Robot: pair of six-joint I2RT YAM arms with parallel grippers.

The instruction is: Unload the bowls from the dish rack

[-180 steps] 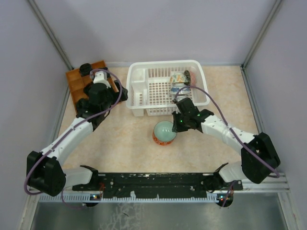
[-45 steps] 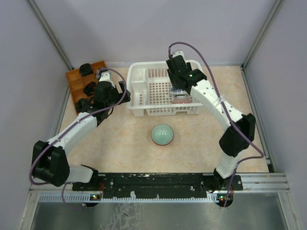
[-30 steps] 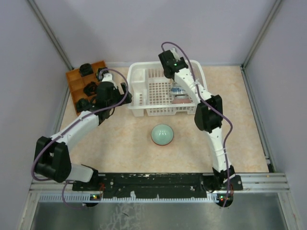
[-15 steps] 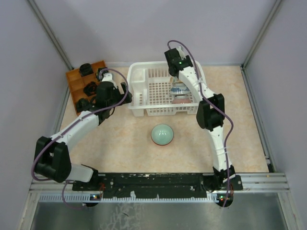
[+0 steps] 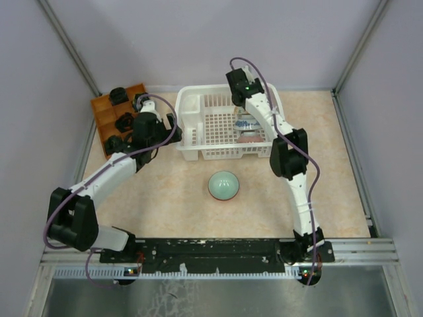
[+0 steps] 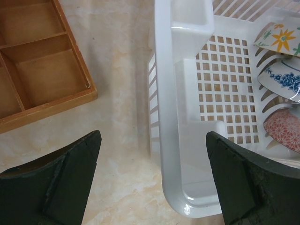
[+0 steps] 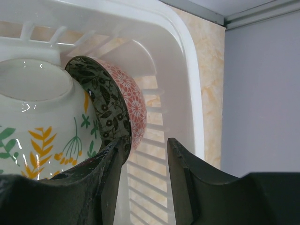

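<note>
The beige, marbled table [image 5: 165, 198] carried three things. A white dish rack [image 5: 180, 127] stood at its far middle, with an orange-brown compartment tray [image 5: 104, 120] near the rack's left. A pale green bowl [image 5: 223, 185] stood upright, apart from the rack's near side.

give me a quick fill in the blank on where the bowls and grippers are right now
1. The pale green bowl sits outside the dish rack, on the ____.
2. The left gripper hovers by the rack's corner with its jaws ____, holding nothing.
3. The right gripper reaches into the rack's ____ end, at the bowls standing on edge.
4. The compartment tray lies to the ____ of the rack.

Missing words: table; open; right; left
</note>
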